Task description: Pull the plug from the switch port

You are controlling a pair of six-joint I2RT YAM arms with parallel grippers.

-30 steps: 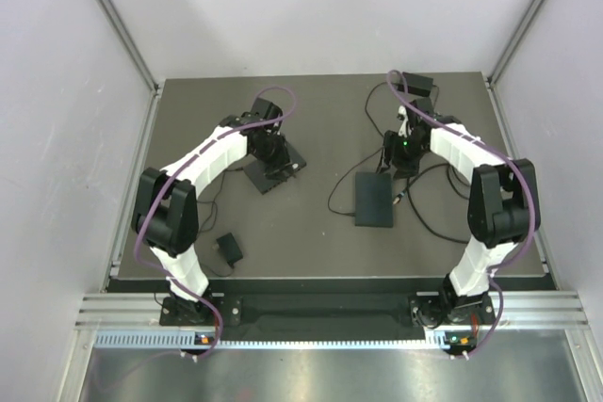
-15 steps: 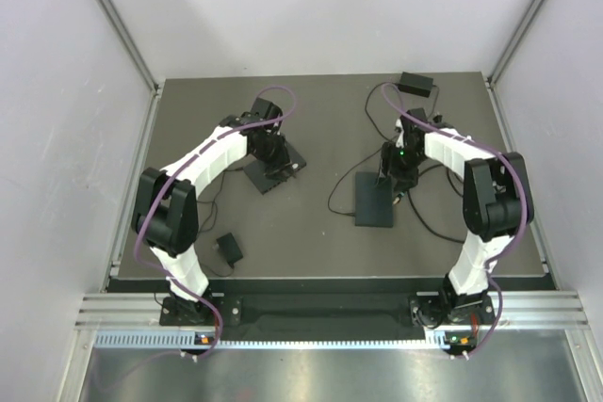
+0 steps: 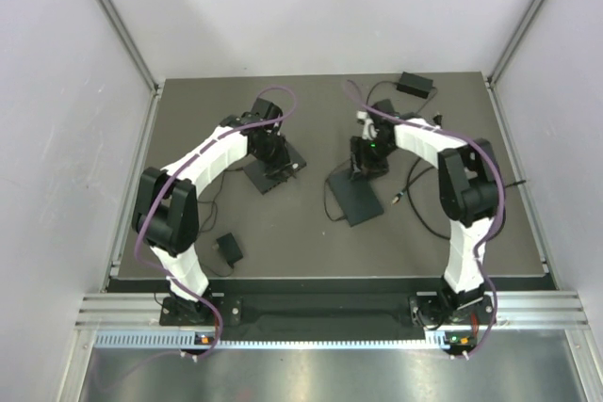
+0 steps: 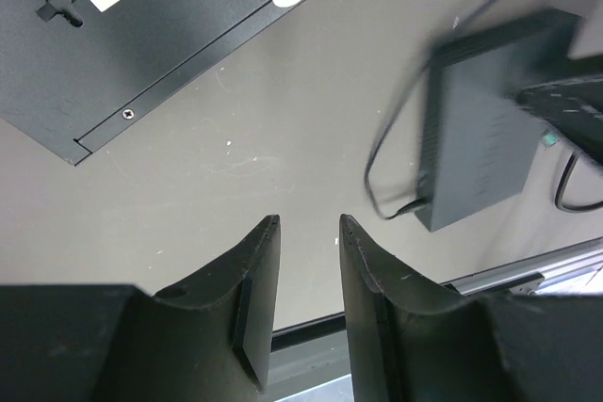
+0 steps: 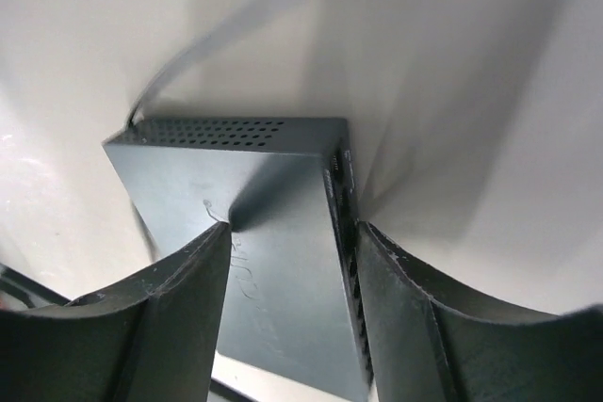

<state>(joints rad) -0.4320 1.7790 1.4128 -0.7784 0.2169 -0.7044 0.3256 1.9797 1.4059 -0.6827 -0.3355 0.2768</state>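
A dark flat switch (image 3: 351,198) lies at the table's middle, turned at an angle. A thin black cable (image 3: 330,197) loops from its left corner, where its plug (image 4: 412,206) sits in the box. My right gripper (image 3: 361,165) is down on the switch's far end. In the right wrist view its jaws (image 5: 293,228) stand apart: one fingertip rests on the top face (image 5: 273,195), the other lies beside the port edge (image 5: 341,190). My left gripper (image 3: 274,163) hovers over a second black switch (image 3: 276,169). Its jaws (image 4: 309,218) are narrowly apart and empty.
A loose cable end (image 3: 398,199) lies right of the middle switch. A black power adapter (image 3: 415,84) sits at the back right, another (image 3: 228,249) at the front left. Thin cables trail across the right half. White walls enclose the table.
My right gripper has moved left along the table, and the middle switch has slid left and rotated with it. The left arm has not moved.
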